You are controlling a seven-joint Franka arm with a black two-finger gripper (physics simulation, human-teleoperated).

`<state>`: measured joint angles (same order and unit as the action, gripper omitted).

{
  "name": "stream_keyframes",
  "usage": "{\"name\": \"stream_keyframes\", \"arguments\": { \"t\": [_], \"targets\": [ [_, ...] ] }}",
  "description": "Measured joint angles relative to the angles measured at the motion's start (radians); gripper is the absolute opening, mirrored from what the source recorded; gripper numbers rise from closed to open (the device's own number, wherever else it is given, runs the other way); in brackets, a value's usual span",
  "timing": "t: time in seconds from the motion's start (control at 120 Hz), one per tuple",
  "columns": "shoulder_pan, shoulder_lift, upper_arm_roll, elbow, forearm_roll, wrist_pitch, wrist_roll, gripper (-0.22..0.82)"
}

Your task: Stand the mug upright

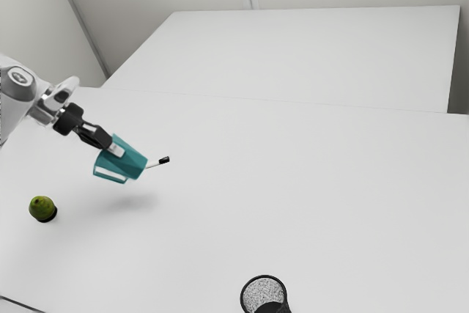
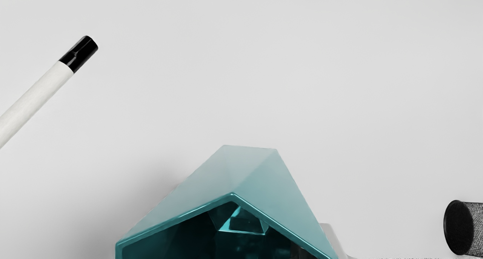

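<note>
**Tilted mug (image 1: pixel 130 163) in the air: a bad landing is the main risk**

The bench (image 1: pixel 293 181) lies below, the mug's shadow falling clear of it, so a release at this height would likely mean a drop and a topple. The claw (image 1: pixel 116 149) is closed on the mug near its rim, seemingly pinching the wall; with a hold so near one end, a fast turn could let the weight swing or slip. The mug slants, mouth toward the claw, base down toward the exterior view's right. Set down at this lean, it would meet the bench on one edge of its base and could fall over when freed. The handle (image 1: pixel 110 176) might touch first if the mug rolls. The mesh holder (image 1: pixel 261 291) and green fruit (image 1: pixel 42 207) stand well apart, little threat. The marker (image 1: pixel 158 161) is near the base; landing on it could leave the mug rocking.
</note>
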<state>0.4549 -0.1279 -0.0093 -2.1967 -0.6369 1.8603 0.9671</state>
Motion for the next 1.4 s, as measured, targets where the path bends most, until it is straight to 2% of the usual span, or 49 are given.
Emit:
{"name": "stream_keyframes", "arguments": {
  "t": [0.192, 0.367, 0.558, 0.842, 1.1, 1.4],
  "targets": [
    [-0.132, -0.024, -0.003, 0.049, 0.111, 0.006, -0.085, -0.18],
    [-0.178, -0.011, -0.048, 0.110, 0.249, 0.008, -0.194, -0.18],
    [-0.277, 0.012, -0.052, 0.161, 0.375, 0.015, -0.320, -0.18],
    [-0.363, 0.070, -0.054, 0.193, 0.515, 0.068, -0.489, -0.18],
    [-0.430, 0.069, -0.064, 0.146, 0.623, 0.105, -0.657, -0.18],
    [-0.433, 0.057, -0.072, 0.031, 0.695, 0.214, -0.814, -0.18]
  ]
}}
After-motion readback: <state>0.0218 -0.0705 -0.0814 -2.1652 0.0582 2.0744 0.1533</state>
